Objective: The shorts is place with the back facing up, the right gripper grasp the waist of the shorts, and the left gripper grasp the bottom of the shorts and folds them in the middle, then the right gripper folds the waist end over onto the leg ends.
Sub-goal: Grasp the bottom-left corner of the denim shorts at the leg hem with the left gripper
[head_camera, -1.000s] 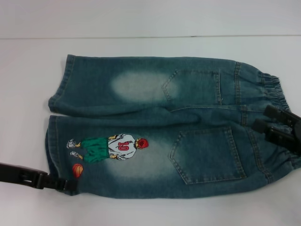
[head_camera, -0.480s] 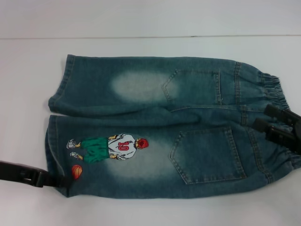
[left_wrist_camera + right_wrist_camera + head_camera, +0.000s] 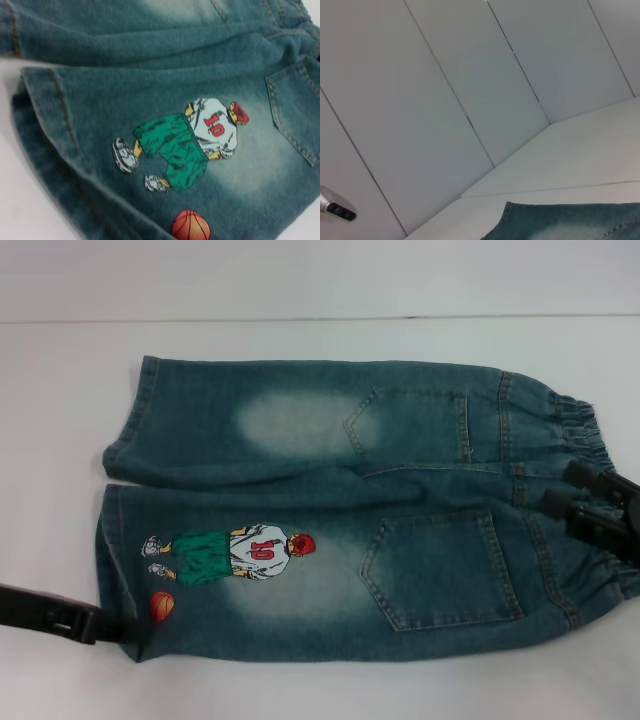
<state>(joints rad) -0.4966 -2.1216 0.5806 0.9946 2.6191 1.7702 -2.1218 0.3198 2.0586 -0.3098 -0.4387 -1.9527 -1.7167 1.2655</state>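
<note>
Left claw point(image 3: 128, 630) at shorts point(image 3: 340, 510) hem

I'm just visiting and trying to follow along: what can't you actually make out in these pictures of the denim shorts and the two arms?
- Head view: the left end effector tips sit at the hem of the shorts; the grip is unclear.
- Head view: the right end effector is cut off by the picture's edge at the waistband.
- Left wrist view: own fingers unseen.
- Right wrist view: mostly wall; only a corner of denim.
</note>
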